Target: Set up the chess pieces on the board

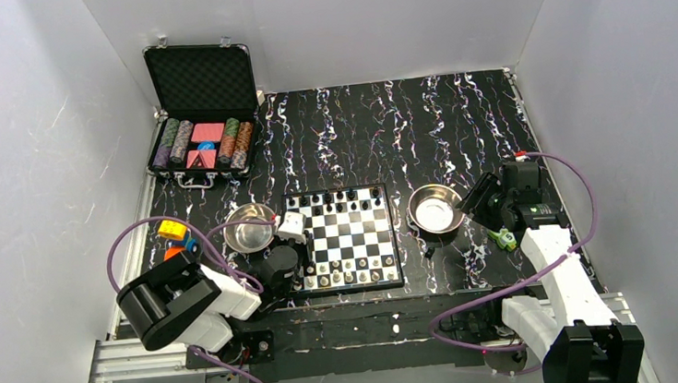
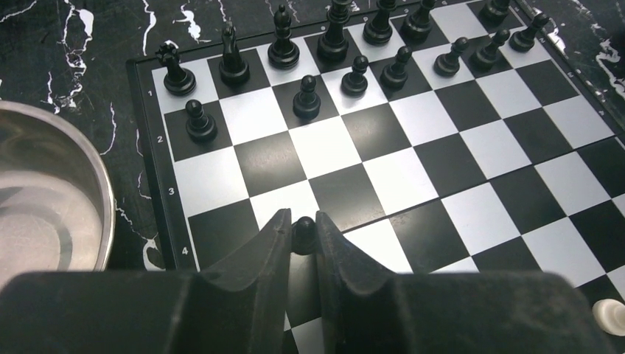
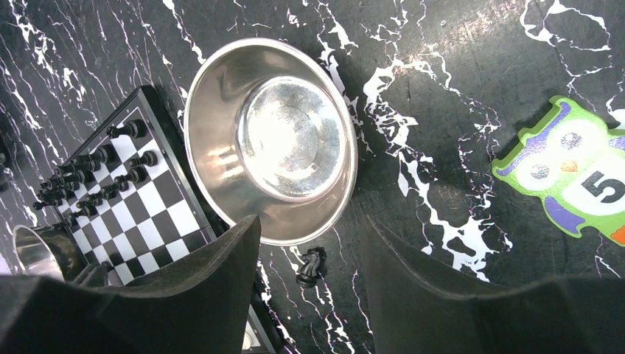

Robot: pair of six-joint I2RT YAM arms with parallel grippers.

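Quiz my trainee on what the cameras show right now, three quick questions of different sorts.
1. True or false: the left claw is shut on a black pawn.
2. Where is the black knight in relation to the steel bowl? A: inside it. B: on the table beside it. C: in the left claw.
3. Fill in: the right claw is ____ (open or shut).

Key: 1 true; 2 B; 3 open.

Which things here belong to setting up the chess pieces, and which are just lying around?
Job: board, black pieces, white pieces, black pawn in left hand, loose black knight.
Lying about: poker chip case, owl tile, steel bowls.
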